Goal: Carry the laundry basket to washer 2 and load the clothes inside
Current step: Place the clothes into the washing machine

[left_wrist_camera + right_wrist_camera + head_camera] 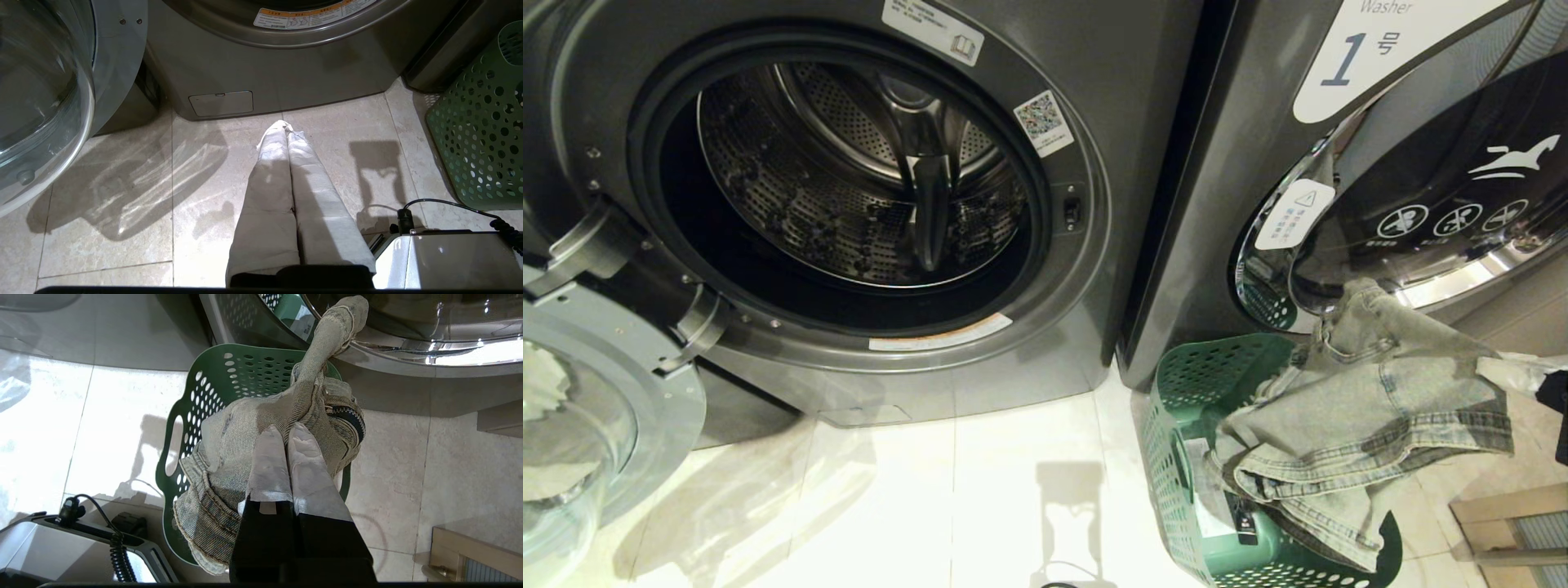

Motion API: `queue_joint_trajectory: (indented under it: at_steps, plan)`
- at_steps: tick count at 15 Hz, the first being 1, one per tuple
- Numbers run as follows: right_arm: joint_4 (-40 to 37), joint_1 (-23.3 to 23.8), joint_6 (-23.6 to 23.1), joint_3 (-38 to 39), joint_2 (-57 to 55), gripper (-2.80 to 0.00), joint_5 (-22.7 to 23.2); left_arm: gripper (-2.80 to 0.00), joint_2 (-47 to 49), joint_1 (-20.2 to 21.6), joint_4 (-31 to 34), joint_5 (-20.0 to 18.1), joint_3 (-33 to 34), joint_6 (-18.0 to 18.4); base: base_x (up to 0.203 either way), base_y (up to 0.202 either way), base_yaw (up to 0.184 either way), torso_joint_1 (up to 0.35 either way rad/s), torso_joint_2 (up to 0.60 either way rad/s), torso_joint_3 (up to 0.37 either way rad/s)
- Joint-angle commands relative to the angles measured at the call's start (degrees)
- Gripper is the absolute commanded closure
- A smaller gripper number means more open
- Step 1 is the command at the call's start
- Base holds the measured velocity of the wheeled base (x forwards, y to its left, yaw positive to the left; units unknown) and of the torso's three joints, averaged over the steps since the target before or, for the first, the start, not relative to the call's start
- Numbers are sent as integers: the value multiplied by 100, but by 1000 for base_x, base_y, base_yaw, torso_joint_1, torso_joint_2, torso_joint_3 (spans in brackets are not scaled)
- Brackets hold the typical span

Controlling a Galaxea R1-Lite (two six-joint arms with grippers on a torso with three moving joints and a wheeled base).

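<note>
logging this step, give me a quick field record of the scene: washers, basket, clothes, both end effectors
open washer: door swung open, drum empty
washer 1: door shut
laundry basket: on floor before washer 1
clothes: lifted above the basket, one end draped over its rim
right end effector: shut on clothes
left end effector: shut, empty, pointing at the floor before the open washer

floor [980, 457]: pale tiles | on it: laundry basket [1201, 384]; washers

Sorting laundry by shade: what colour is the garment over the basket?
Faded grey-beige denim garment, clearest in the head view.
</note>
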State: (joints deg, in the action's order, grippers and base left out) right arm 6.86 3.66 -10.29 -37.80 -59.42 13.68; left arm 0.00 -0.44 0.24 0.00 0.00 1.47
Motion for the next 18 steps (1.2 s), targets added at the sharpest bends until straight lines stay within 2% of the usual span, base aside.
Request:
queue_joint_trajectory:
  at_steps: [1,18]
  plan:
    - [8,-5,-8,-17,0,0,-6,0,9,0,2,0,0,-15,0,0,0,0,0,0]
    - [-89,-49,-26,-97,88,0,-6,0,9,0,2,0,0,-15,0,0,0,2,3,181]
